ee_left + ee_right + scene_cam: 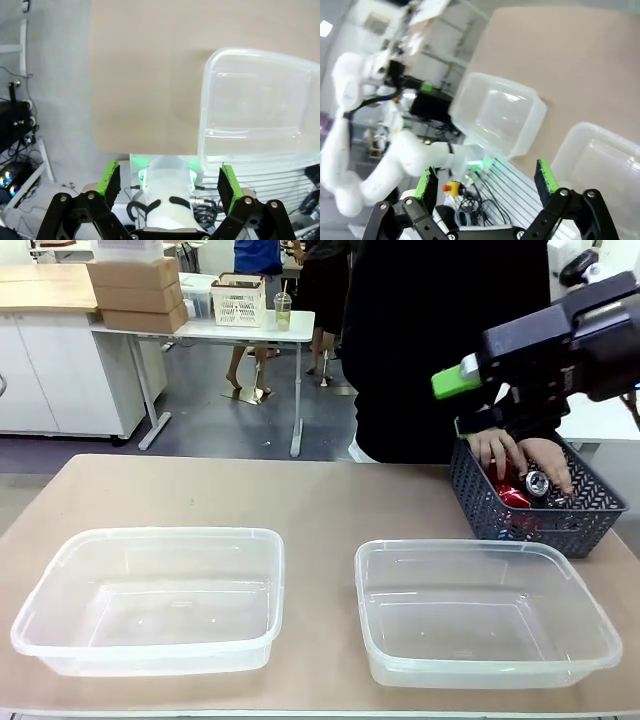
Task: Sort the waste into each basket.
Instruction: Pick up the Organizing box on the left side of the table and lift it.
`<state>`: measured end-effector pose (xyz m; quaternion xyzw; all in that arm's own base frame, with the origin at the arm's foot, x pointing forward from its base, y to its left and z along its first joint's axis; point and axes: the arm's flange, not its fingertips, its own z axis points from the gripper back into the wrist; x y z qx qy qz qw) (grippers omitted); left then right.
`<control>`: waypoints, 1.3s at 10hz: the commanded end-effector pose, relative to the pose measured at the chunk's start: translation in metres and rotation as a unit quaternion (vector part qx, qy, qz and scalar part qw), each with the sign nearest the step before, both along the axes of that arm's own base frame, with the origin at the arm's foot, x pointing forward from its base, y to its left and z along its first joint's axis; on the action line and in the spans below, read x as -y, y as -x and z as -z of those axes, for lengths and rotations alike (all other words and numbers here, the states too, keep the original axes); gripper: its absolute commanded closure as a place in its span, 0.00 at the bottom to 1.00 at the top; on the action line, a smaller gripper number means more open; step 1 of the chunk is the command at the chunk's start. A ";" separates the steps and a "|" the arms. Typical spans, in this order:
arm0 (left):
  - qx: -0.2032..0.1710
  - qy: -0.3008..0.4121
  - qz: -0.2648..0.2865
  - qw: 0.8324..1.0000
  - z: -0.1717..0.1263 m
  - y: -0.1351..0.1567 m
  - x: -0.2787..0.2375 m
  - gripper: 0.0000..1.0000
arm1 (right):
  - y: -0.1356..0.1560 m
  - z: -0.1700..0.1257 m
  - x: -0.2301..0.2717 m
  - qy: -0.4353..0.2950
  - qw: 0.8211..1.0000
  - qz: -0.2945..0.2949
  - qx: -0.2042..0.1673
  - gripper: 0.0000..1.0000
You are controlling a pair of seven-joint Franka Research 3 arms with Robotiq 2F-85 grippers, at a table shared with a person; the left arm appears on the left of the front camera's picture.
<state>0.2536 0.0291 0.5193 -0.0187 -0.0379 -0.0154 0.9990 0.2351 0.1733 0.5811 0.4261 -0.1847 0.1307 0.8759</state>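
Observation:
Two clear plastic baskets stand empty on the tan table, one at the left (150, 600) and one at the right (480, 612). Crushed red cans (513, 497) lie in a dark lattice basket (560, 525) at the far right, where a person's hands (520, 454) hold a can. My right gripper (462, 380) hovers high above that spot, open and empty, and its wrist view (486, 179) looks down on both clear baskets (500, 112) (600, 160). My left gripper (169, 182) is open and empty, off the table's near edge beside one clear basket (255, 105). No bottles show.
The person in black stands at the table's far right side behind the lattice basket. Bare tabletop (250, 495) stretches behind the clear baskets. The left arm (395, 155) shows in the right wrist view, beyond the table's edge.

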 end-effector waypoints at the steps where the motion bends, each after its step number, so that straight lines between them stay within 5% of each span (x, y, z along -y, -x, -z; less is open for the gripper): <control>1: 0.000 0.000 -0.022 1.000 0.014 -0.013 0.024 0.00 | -0.017 0.009 -0.122 0.179 0.978 0.025 -0.103 0.00; 2: 0.006 0.012 -0.038 0.999 0.024 -0.014 0.037 0.00 | -0.033 0.032 -0.187 0.255 0.957 0.010 -0.139 0.00; 3: 0.014 0.006 -0.055 0.998 0.034 -0.008 0.041 0.00 | -0.042 0.066 -0.243 0.334 0.924 0.058 -0.178 0.00; 4: -0.001 0.011 -0.032 0.999 0.044 -0.002 0.041 0.00 | -0.037 0.090 -0.275 0.372 0.908 0.060 -0.184 0.00; 5: -0.028 0.000 -0.013 1.000 0.056 -0.001 0.044 0.00 | -0.039 0.099 -0.274 0.384 0.901 0.109 -0.168 0.00; 6: -0.099 -0.028 -0.001 0.995 0.059 -0.003 0.045 0.00 | 0.011 0.091 -0.237 0.253 0.959 0.036 -0.122 0.00; 7: -0.013 0.003 -0.024 1.000 0.017 -0.023 0.042 0.00 | 0.011 0.091 -0.237 0.253 0.959 0.036 -0.122 0.00; 8: -0.013 0.003 -0.024 1.000 0.017 -0.023 0.042 0.00 | -0.006 0.112 -0.267 0.310 0.938 0.059 -0.141 0.00; 9: -0.050 -0.005 -0.015 0.999 0.029 -0.023 0.046 0.00 | -0.012 0.113 -0.290 0.350 0.921 0.101 -0.134 0.00; 13: -0.091 -0.027 -0.025 0.995 0.119 -0.011 0.051 0.00 | -0.045 0.185 -0.303 0.403 0.877 0.138 -0.223 0.00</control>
